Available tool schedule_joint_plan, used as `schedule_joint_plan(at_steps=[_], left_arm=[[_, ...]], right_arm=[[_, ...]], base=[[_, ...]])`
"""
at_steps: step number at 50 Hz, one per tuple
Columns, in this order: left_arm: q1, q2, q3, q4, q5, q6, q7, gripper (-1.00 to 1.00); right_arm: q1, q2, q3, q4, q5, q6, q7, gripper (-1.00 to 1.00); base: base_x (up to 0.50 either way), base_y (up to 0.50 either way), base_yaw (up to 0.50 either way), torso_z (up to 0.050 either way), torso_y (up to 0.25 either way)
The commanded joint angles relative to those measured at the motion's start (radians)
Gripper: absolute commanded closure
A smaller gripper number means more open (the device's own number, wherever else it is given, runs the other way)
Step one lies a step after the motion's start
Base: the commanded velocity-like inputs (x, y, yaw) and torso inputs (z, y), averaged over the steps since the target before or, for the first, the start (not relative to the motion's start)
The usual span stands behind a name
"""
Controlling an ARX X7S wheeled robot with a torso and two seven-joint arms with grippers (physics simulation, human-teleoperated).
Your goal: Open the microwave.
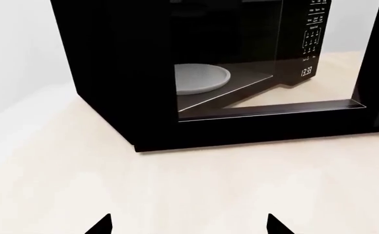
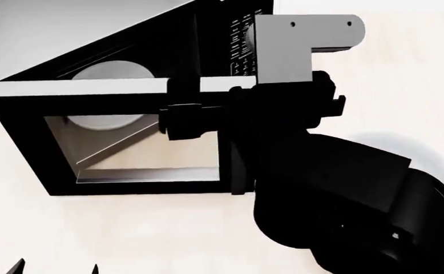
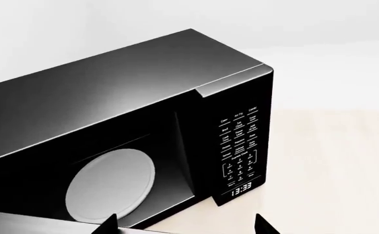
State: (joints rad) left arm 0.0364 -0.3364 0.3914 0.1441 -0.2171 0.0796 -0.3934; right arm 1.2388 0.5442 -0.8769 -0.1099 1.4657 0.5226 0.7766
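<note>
Head view: the microwave is seen at upper left on the counter, door swung wide, the right pincer at its top edge, grip untellable; left pincer spread apart

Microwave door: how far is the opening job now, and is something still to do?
Done, it seems: the microwave has its door swung well out, and the white turntable plate shows in the bare cavity. In hand: the right hand is near the door's top edge, open and gripping nothing. The left hand is open too, facing the door. Left: perhaps only a wider swing.
</note>
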Motion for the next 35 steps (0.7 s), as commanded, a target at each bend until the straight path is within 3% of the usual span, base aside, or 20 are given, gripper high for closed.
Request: schedule_joint_plan(at_steps=[1,35], left_arm=[[-0.002,-0.002,0.003,-0.001,-0.001,0.0,-0.002,-1.0],[-0.006,-0.006,0.013,-0.007,-0.001,0.003,-0.009,-1.0]], right_arm=[[-0.095,0.022,-0.08,-0.022,0.059,-0.003,-0.004,-1.0],[-0.248,0.092,-0.079,-0.149,0.017,-0.091,-0.037,-1.0]], base=[[0.0,0.0,0.0,0.0,0.0],[0.0,0.0,0.0,-0.001,-0.005]])
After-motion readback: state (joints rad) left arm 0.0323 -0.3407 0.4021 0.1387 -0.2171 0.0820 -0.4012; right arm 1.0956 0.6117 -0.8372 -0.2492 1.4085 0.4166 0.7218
